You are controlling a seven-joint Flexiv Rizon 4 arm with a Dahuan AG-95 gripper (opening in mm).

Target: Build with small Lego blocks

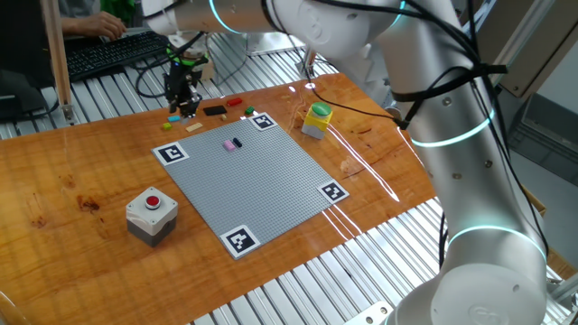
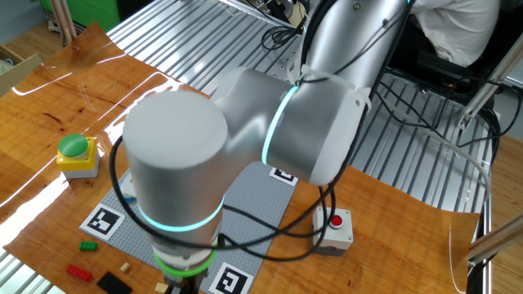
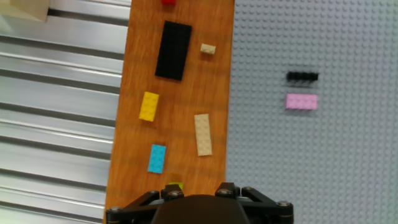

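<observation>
The grey baseplate point(image 1: 257, 185) carries a pink brick point(image 1: 228, 144) and a black brick point(image 1: 237, 142) side by side, also seen as the pink brick point(image 3: 301, 101) and black brick point(image 3: 302, 76) in the hand view. Loose small Lego blocks lie on the wood beyond its far-left edge: a black one point(image 3: 173, 50), yellow point(image 3: 148, 106), long tan point(image 3: 203, 134), blue point(image 3: 157, 158), small tan point(image 3: 208, 48) and red point(image 1: 237, 101). My gripper point(image 1: 184, 106) hangs low over this cluster. A lime brick point(image 3: 175, 185) peeks out beside the gripper point(image 3: 200, 194). The fingertips are hidden.
A grey box with a red button point(image 1: 151, 213) stands at the front left. A yellow box with a green top point(image 1: 317, 118) stands by the baseplate's far right corner. A keyboard point(image 1: 108, 54) and a wooden post point(image 1: 59, 54) sit at the back, on ribbed metal.
</observation>
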